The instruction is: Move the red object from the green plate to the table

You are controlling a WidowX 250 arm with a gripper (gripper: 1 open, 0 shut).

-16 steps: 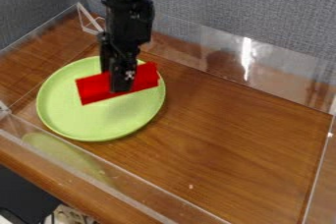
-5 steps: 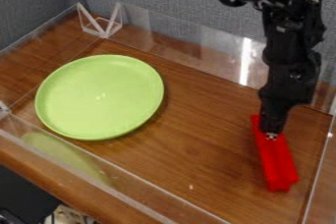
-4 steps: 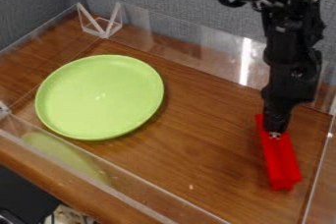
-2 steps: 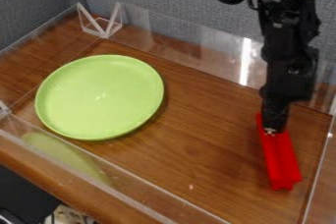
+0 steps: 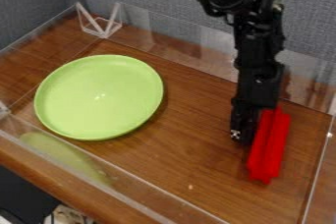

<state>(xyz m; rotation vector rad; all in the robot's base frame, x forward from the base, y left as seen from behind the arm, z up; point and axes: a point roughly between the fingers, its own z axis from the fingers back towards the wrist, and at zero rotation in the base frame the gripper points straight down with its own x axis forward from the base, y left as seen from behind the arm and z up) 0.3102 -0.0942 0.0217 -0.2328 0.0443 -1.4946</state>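
The red object point(image 5: 269, 147) is a bright red bar at the far right of the table point(image 5: 178, 154), close to the right acrylic wall, standing almost lengthwise toward me. My gripper point(image 5: 245, 130) hangs from the dark arm and is beside the bar's upper left side, not holding it. The bar rests on the wood. The green plate point(image 5: 98, 95) lies at the left with nothing on it, well apart from the gripper.
Clear acrylic walls point(image 5: 157, 203) ring the tabletop on all sides. A small clear wire-like stand point(image 5: 100, 19) sits at the back left corner. Bare wood lies between the plate and the red bar.
The arm has swung left and lower, and the red bar has turned with it, from slanting down to the right to nearly straight. The plate has not moved.
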